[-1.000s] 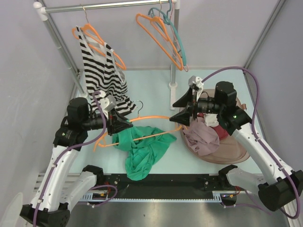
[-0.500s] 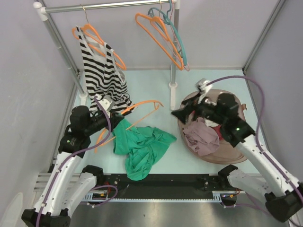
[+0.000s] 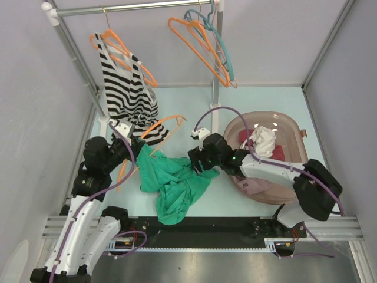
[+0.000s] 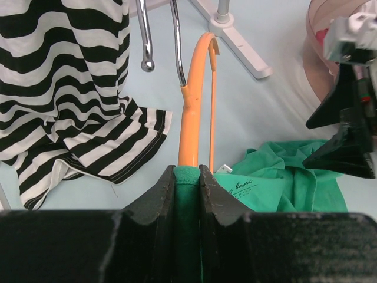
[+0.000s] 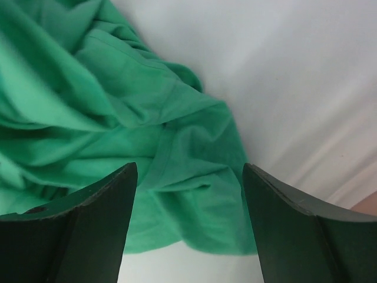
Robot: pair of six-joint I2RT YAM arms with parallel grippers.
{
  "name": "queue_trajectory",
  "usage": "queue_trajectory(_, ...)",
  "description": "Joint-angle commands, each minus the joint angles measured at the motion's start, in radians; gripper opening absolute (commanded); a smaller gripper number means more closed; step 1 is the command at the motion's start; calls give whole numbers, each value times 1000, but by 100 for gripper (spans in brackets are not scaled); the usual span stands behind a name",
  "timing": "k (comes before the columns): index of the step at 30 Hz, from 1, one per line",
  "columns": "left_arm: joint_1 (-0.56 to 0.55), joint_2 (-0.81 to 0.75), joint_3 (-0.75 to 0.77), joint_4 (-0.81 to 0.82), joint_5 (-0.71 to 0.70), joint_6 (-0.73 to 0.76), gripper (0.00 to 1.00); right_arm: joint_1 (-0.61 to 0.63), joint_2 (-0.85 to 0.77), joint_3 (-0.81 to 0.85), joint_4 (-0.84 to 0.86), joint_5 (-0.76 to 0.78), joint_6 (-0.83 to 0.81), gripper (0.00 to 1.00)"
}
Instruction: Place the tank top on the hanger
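Reaching for the green tank top (image 3: 177, 183), crumpled on the tabletop (image 3: 194, 103) near its front edge, left of centre.
See the left hand (image 4: 187, 177) pinching the orange hanger (image 4: 191, 118) with a fold of green; the right hand (image 5: 188, 177) hovers spread just above the cloth. It's thin, soft, light stuff (it will sag and slide), so it's best taken at a strap or neckline hem, not the bunched middle.

I count: orange hanger (image 4: 191, 124), at least 3; teal hanger (image 3: 227, 63), 1; green tank top (image 3: 177, 183), 1; striped top (image 3: 126, 88), 1; basin (image 3: 277, 116), 1.

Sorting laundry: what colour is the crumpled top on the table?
Plain green tank top, clearest from the top external view.
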Motion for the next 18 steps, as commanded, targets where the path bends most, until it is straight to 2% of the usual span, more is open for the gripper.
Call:
queue_trajectory(1,9,-1,3,75,9,-27,0,14,78,61,82,65,-21,77)
queue_trajectory(7,9,-2,2,78,18,-30,0,19,161,67,131,-9,-19,73)
queue_trajectory(10,9,-7,2,77,6,-30,0,23,184,78,106,-44,-22,62)
queue_trajectory(13,9,-7,2,73,-1,-30,0,23,214,110,33,-69,-31,44)
queue_trajectory(14,9,-7,2,73,0,-30,0,25,214,115,18,-78,-35,32)
queue_trajectory(16,9,-10,2,73,-15,-30,0,26,198,124,-1,-76,-42,16)
queue_trajectory(17,10,-10,3,72,-20,-30,0,26,188,128,-4,-69,-44,2)
queue_trajectory(18,10,-10,3,73,-27,-31,0,23,175,134,-24,-55,-54,0)
